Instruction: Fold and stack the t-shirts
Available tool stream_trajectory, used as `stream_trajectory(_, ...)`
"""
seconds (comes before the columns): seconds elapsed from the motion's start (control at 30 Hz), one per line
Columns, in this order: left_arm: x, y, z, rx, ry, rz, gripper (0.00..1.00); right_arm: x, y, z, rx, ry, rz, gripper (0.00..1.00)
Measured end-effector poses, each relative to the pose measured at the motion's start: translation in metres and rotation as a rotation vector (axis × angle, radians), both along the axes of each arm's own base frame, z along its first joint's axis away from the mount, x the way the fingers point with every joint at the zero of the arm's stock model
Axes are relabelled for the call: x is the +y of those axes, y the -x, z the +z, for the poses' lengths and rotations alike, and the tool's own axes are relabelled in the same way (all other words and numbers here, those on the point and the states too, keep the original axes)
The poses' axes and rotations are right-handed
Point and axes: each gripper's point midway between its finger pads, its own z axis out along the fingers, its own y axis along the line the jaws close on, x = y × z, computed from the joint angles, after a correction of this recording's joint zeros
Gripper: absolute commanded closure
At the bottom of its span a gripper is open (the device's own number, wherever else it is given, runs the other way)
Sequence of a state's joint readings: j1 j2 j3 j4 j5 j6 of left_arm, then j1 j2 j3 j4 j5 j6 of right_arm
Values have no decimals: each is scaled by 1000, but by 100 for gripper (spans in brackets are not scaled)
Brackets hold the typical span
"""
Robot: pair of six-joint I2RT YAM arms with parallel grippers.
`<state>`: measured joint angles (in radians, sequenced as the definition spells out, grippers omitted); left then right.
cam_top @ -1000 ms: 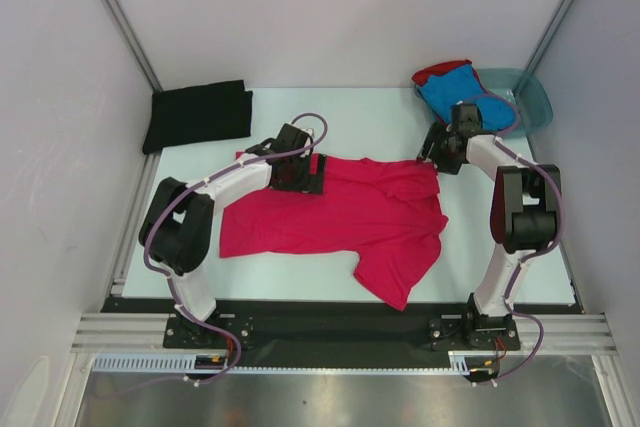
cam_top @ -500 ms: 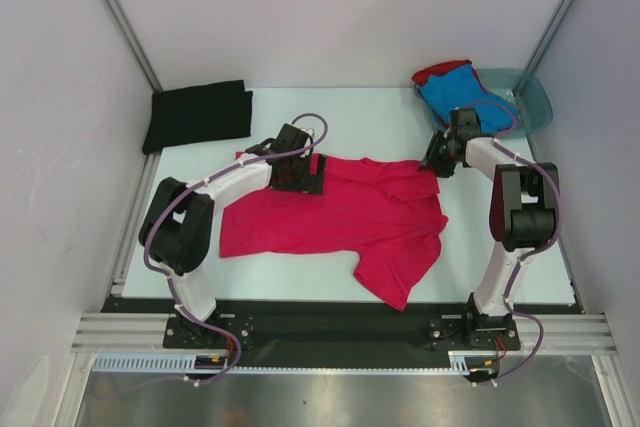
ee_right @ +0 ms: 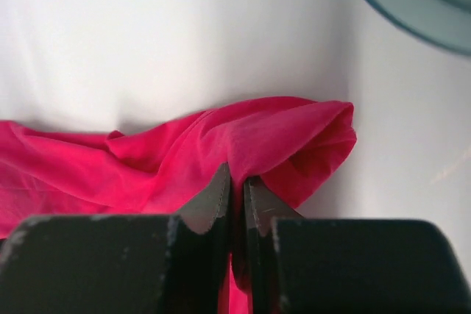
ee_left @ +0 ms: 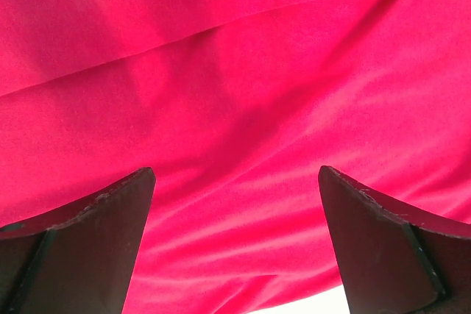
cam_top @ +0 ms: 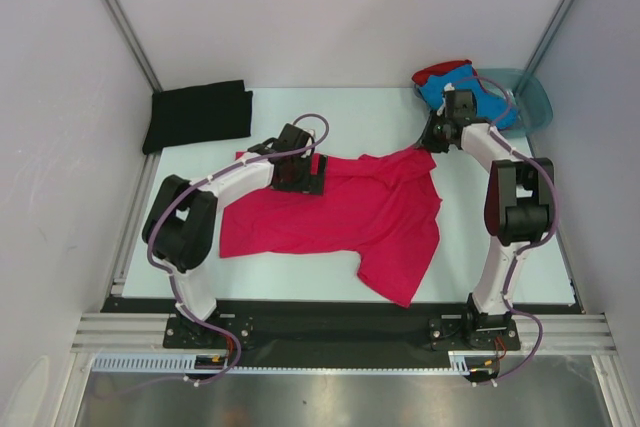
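There are four t-shirts. One pink t-shirt [cam_top: 340, 217] lies spread mid-table. Over its far-left part the left gripper [ee_left: 235, 182], arm bent, hangs wide open and empty. The right gripper [ee_right: 235, 182], arm stretched forward, pinches its far-right corner. Farther away are one folded black t-shirt [cam_top: 198, 114] at the left, and one blue t-shirt [cam_top: 445, 95] and one red t-shirt [cam_top: 438, 70] at the basin [cam_top: 535, 102].

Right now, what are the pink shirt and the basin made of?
The pink shirt: soft thin knit cloth, matte, probably cotton or a blend; it creases and bunches where the right claw pinches it. The basin: translucent teal plastic, likely rigid; smooth-looking rim lets light through.
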<state>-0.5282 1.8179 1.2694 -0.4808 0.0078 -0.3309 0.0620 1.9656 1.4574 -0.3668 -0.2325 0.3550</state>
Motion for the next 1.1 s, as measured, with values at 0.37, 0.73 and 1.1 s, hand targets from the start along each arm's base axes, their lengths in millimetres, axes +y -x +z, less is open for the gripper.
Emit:
stream_trajectory(0.37,1,-1,-4,5,-11,4,0,-23,-31,-9,-30,205,-76,59)
stream_trajectory(0.73,27,-10,-4,-56,-127,81,0,-43,25,-1,7,471,-170,7)
stream_trajectory(1.1,39,25,-11,-21,-106,60,0,-34,111,88,-124,346,-151,10)
